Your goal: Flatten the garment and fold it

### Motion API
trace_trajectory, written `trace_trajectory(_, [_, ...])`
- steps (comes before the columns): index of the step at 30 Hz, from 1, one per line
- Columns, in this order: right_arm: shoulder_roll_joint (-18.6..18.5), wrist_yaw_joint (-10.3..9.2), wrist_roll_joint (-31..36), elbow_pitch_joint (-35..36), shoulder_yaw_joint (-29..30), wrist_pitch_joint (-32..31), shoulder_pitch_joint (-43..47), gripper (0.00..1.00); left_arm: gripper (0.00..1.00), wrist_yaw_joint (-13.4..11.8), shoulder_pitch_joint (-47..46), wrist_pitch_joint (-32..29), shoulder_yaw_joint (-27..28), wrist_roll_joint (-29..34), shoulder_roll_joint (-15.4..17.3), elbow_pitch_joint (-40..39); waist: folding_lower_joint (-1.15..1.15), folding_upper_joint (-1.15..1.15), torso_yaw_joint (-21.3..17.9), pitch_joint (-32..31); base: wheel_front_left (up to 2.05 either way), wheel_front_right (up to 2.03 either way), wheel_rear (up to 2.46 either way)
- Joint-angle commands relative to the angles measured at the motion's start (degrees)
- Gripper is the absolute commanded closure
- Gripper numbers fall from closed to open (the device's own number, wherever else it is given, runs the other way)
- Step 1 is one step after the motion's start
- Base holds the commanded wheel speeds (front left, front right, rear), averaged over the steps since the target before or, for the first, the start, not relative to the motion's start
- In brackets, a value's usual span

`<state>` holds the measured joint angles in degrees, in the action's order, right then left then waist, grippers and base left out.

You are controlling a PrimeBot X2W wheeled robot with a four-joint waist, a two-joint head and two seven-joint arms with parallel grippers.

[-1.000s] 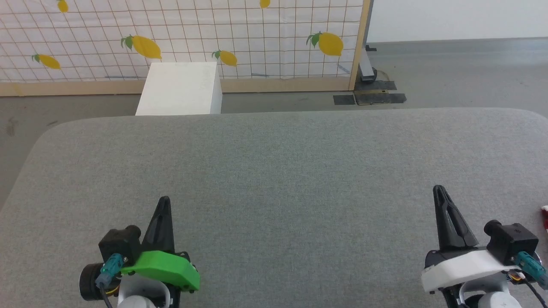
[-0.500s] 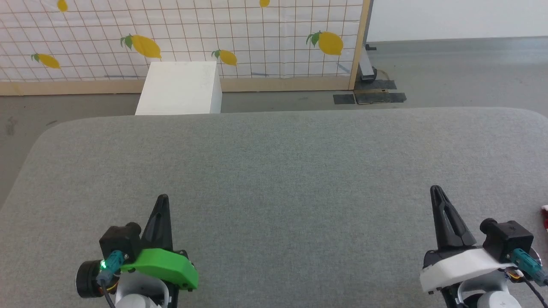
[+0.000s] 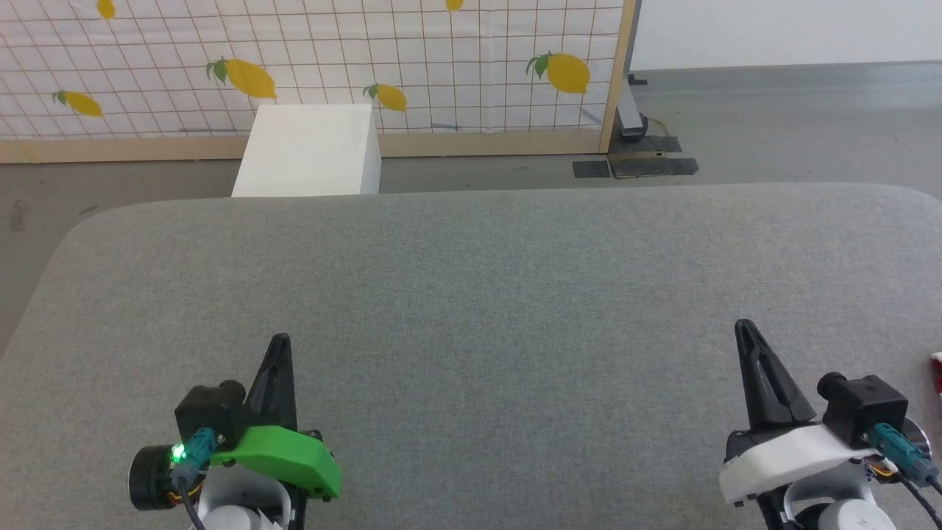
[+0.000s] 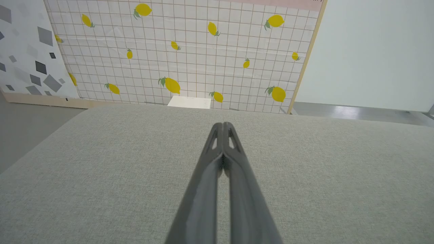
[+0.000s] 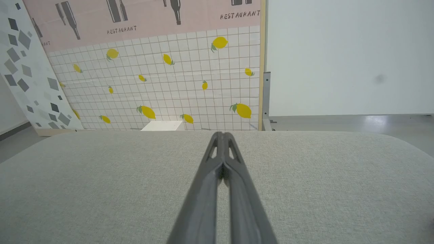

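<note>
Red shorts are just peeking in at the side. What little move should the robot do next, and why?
Probably swing the right gripper rightward toward the garment and open its fingers. A red sliver of cloth shows at the head view's right edge, just past that gripper. Both it and the left gripper are shut, holding nothing.

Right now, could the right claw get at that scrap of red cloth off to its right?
Probably yes: the red cloth lies on the grey tabletop close beside the right claw, with nothing between them. The claw is shut, so it must open first, though most of the cloth is out of frame.
</note>
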<state>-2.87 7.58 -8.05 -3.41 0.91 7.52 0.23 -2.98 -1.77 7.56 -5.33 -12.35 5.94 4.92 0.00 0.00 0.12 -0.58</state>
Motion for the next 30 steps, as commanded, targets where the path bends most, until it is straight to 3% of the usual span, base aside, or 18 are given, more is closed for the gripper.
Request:
trace_trajectory(1, [0.00,-0.05,0.64,0.49,-0.12,-0.35,-0.11,1.00,1.00,0.48,0.78,-0.37,0.41,0.93,-0.27,-0.47,0.00,0.00,0.00,0.01,0.00,0.00,0.00])
trace_trajectory(30, [0.00,-0.07,4.10,1.85,-0.49,-3.70,-0.17,1.00,1.00,1.65,1.24,-3.73,2.71,6.27,-1.58,-2.55,0.00,0.00,-0.06,0.28,0.00,0.00,0.00])
